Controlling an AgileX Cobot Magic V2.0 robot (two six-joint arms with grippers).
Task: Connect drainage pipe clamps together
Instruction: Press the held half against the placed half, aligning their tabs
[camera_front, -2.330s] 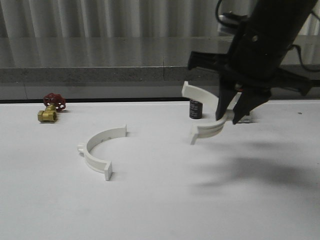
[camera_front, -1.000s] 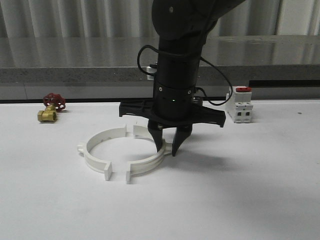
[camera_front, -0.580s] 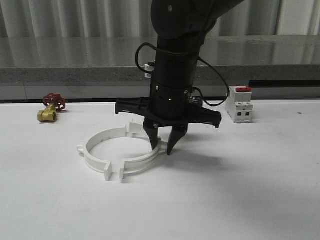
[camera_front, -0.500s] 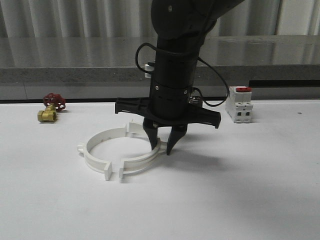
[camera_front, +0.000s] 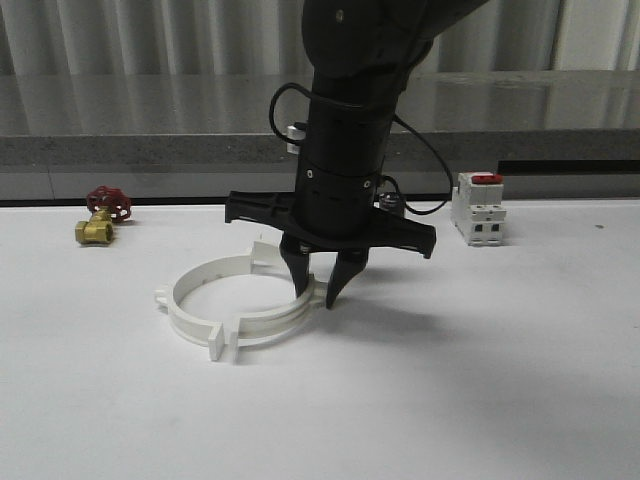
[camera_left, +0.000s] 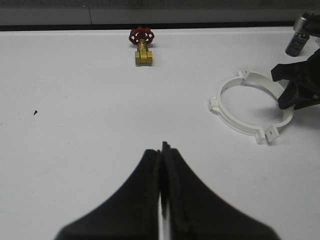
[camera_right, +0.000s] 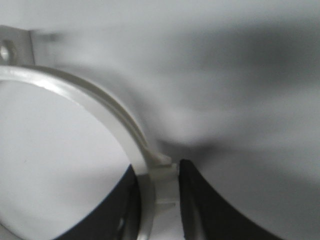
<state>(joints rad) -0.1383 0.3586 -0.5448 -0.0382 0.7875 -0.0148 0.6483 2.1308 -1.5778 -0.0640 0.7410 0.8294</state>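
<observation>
White half-clamp clamped in right end effector, tabs abutting mate at 6 and 12 o'clock; next: release.

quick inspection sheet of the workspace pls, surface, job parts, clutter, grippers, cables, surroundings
surface: white table, bare and clean at the front.
job's things: left half-ring lies flat; right half-ring is pushed up against it, front tabs touching or nearly so, together a near-closed ring.
clutter: brass valve with red handwheel at far left; white switch with red top at far right; both apart from the ring.
grippers: right gripper shut on the right half-ring, fingers either side of its band; left gripper shut, holding nothing, above bare table.
cables: black cable loops beside the right arm's wrist.
surroundings: grey ledge behind the table, pale curtain above.
</observation>
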